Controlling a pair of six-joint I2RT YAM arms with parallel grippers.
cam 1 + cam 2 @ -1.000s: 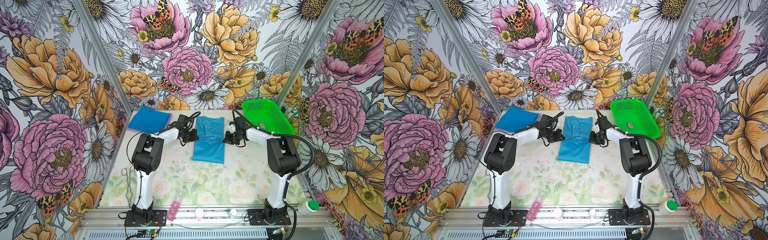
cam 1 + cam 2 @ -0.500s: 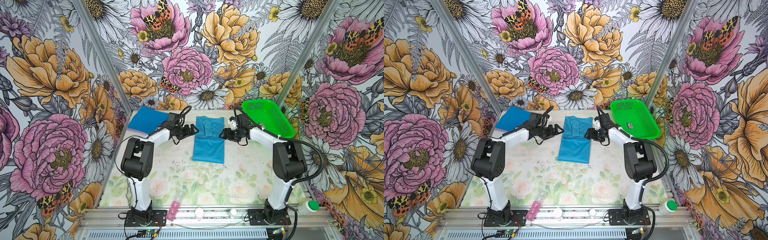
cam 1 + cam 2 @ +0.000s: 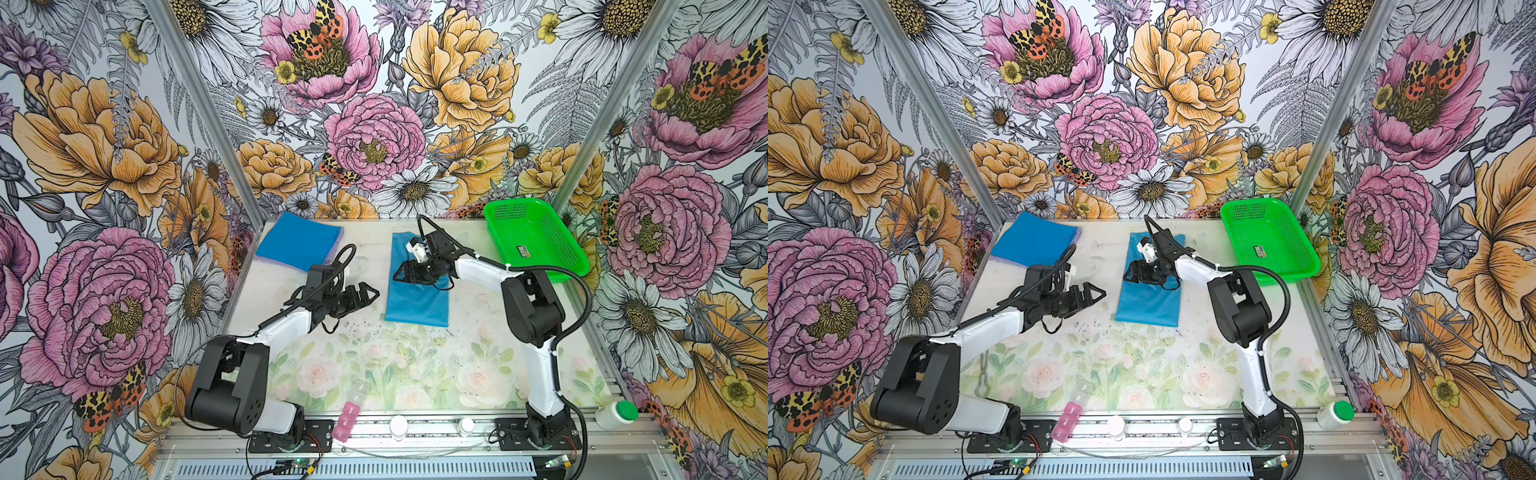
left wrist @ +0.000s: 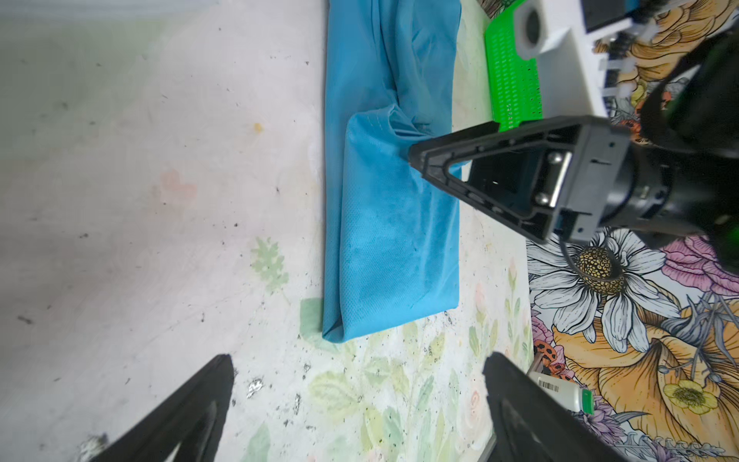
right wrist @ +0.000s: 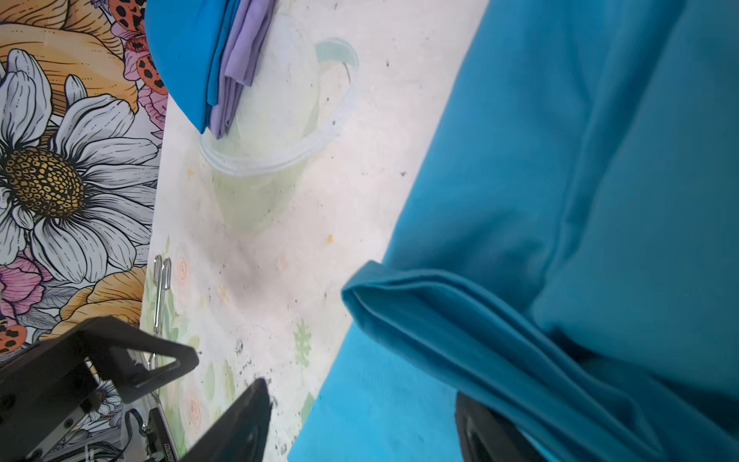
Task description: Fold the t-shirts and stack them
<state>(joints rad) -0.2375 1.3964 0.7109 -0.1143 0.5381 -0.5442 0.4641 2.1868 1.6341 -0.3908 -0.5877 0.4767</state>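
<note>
Both top views show me the left gripper (image 3: 368,292) wide open and empty beside the teal t-shirt (image 3: 417,305) lying at centre, right gripper (image 3: 402,275) spread open over its fold, folded stack (image 3: 297,245) back-left.

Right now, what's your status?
Left gripper open, empty. Right gripper open over teal shirt, folded lengthwise. Bare table beside stack.

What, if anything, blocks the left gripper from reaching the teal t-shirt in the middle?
Probably nothing, so yes. The left gripper, jaws open, faces the teal t-shirt across bare table; the right gripper hovers over the shirt's far half, leaving the edge facing the left gripper free.
</note>
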